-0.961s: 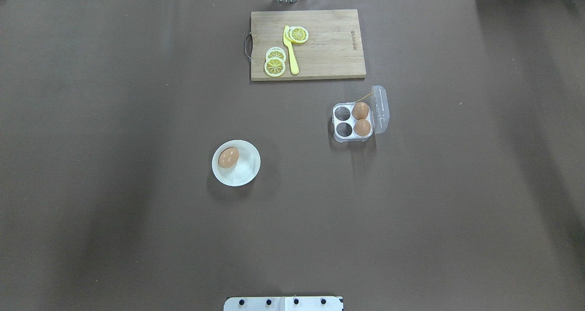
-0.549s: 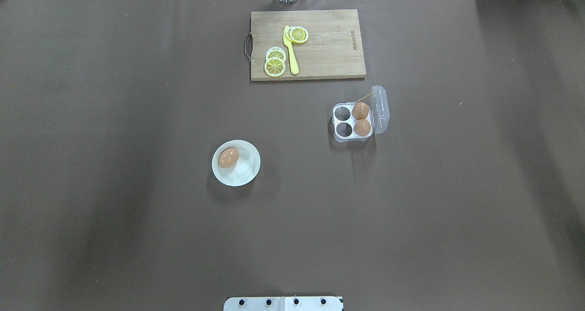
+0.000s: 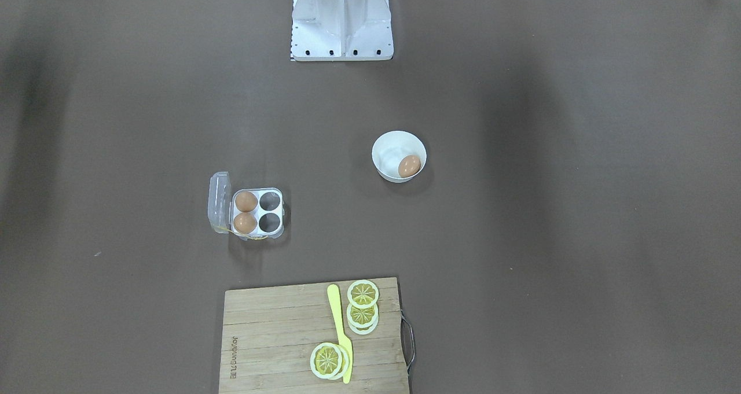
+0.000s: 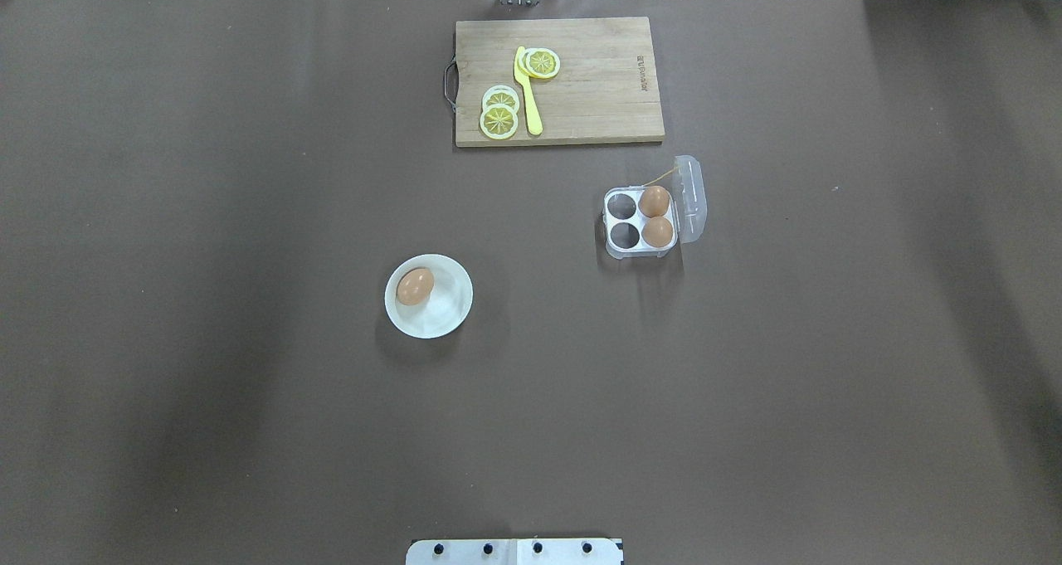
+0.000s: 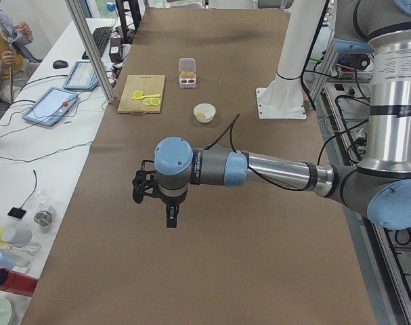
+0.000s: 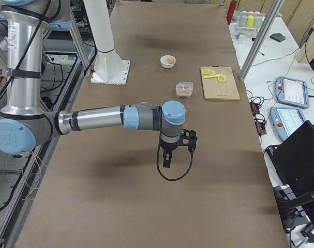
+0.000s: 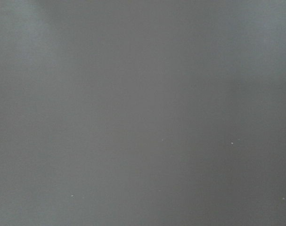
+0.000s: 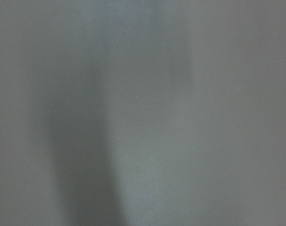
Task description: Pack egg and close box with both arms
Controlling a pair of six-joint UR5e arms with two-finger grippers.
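A light-brown egg [image 4: 415, 286] lies in a round white bowl [image 4: 444, 308] left of the table's middle; it also shows in the front-facing view [image 3: 409, 166]. The clear box [image 4: 622, 235] stands open to the right, its lid [image 4: 691, 198] raised on the right side. Two more eggs [image 4: 655, 216] fill the cups next to the lid; the two left cups are empty. The left gripper [image 5: 170, 218] and the right gripper [image 6: 167, 159] show only in the side views, far from the egg and box; I cannot tell whether they are open or shut. Both wrist views show only brown table cover.
A wooden cutting board [image 4: 597, 92] lies at the far edge behind the box, with lemon slices [image 4: 500, 117] and a yellow knife [image 4: 528, 92] on it. The white mounting stand [image 3: 343, 24] is at the robot's side. An operator sits beside the table [image 5: 2, 40].
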